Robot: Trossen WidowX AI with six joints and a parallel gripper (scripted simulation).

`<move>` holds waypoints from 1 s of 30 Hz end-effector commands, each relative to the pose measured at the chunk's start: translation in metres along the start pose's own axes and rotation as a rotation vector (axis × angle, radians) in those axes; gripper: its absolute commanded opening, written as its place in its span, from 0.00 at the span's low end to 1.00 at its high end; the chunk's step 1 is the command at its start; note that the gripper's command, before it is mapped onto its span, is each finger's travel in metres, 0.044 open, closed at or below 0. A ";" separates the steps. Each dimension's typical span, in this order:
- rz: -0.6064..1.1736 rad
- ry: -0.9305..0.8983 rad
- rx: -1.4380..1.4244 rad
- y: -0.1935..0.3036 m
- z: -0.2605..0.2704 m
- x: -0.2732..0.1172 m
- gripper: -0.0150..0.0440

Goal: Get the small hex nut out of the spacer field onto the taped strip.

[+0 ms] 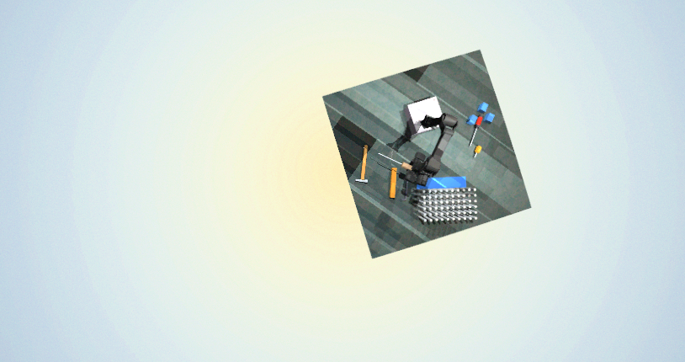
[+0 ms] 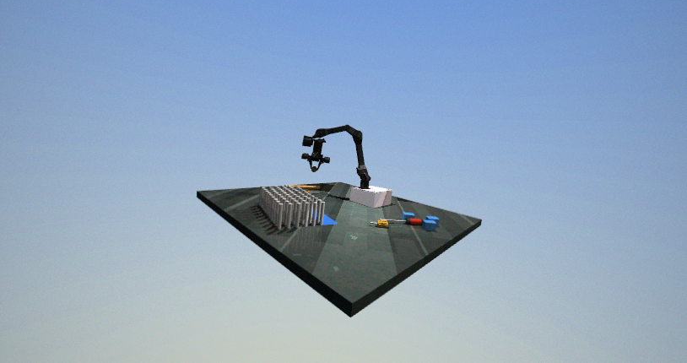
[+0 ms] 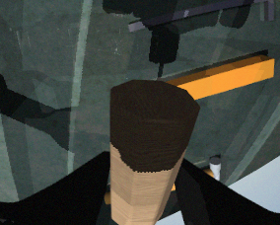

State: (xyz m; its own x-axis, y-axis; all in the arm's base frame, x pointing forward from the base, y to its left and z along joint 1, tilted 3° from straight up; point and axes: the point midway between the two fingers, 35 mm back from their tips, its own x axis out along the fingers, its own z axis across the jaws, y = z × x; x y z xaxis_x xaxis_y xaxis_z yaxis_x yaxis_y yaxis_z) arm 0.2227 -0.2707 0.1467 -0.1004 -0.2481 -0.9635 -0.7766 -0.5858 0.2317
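My gripper is shut on the wooden handle of a thin metal hook tool. It holds the tool high above the table, left of the spacer field. The standing metal spacers form a dense upright grid. The blue taped strip lies along the field's side nearest the arm. The hex nut is hidden among the spacers in every view.
An orange bar and an orange-handled hammer lie left of the field. A grey L-shaped bar lies below the gripper. A red screwdriver, a yellow one and blue cubes lie far right. The arm stands on a white base.
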 end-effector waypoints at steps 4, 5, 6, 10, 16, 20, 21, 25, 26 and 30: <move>-0.042 0.056 -0.250 -0.035 0.014 -0.013 0.25; -0.047 0.063 -0.283 -0.040 0.016 -0.014 0.25; -0.052 0.069 -0.316 -0.044 0.018 -0.016 0.25; -0.070 0.097 -0.449 -0.061 0.028 -0.021 0.25; -0.096 0.140 -0.647 -0.086 0.044 -0.028 0.25; -0.111 0.170 -0.780 -0.101 0.056 -0.032 0.25; -0.115 0.178 -0.813 -0.105 0.059 -0.033 0.25; -0.129 0.210 -0.945 -0.118 0.072 -0.037 0.25; -0.132 0.219 -0.978 -0.122 0.075 -0.038 0.25; -0.145 0.253 -1.111 -0.134 0.089 -0.041 0.25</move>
State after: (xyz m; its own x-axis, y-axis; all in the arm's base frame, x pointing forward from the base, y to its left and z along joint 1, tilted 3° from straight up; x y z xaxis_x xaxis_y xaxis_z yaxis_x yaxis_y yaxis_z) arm 0.2745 -0.1301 0.1422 0.1345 -0.2099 -0.9684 0.1008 -0.9693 0.2241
